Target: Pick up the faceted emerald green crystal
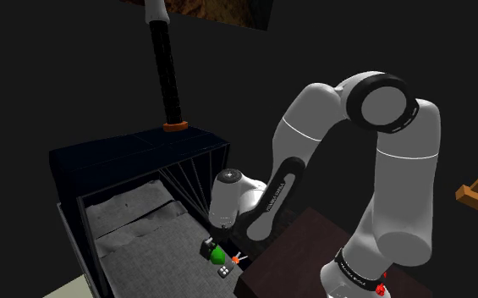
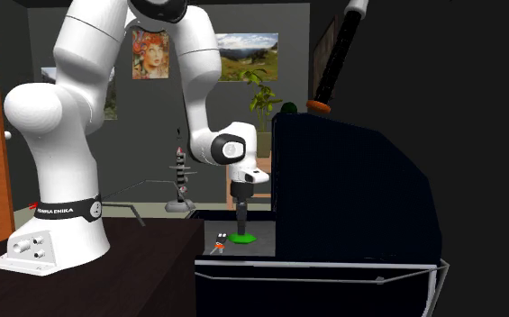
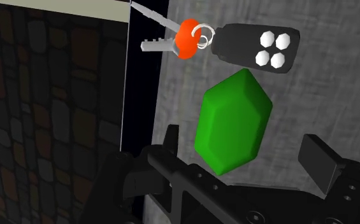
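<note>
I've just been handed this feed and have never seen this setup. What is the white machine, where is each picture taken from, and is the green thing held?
The white arm is a robot. The black two-fingered hand at its end does the grasping. One picture looks down from beside the arm's stand, one looks in from the side, and one comes from a camera on the hand itself, looking along its fingers. On the grey surface lie a faceted green crystal and some keys, one with an orange head, ringed to a black key fob. The hand is low over the crystal, with its fingers open on either side of it. Nothing is held.
</note>
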Available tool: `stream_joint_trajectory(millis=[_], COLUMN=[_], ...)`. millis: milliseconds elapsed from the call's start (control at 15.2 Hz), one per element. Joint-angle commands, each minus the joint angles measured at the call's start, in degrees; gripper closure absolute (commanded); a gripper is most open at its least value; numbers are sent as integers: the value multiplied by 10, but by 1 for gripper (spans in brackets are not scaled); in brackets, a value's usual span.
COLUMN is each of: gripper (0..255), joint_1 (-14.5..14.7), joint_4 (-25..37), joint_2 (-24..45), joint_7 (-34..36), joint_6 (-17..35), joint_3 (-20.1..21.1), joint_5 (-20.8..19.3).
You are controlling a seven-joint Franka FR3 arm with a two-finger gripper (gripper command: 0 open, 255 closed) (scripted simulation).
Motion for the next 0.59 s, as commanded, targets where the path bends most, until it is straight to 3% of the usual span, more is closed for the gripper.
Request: stream_joint_trajectory(millis=[0, 396, 462, 528], gripper=[0, 0, 255, 255], joint_1=[11, 36, 37, 36], joint_4=[6, 21, 22, 22], joint_2=[20, 62, 64, 64], joint_7=[9, 25, 26, 25], joint_6=[14, 44, 45, 44], joint_3=[-14, -43, -44, -44], joint_5=[-12, -32, -32, -32])
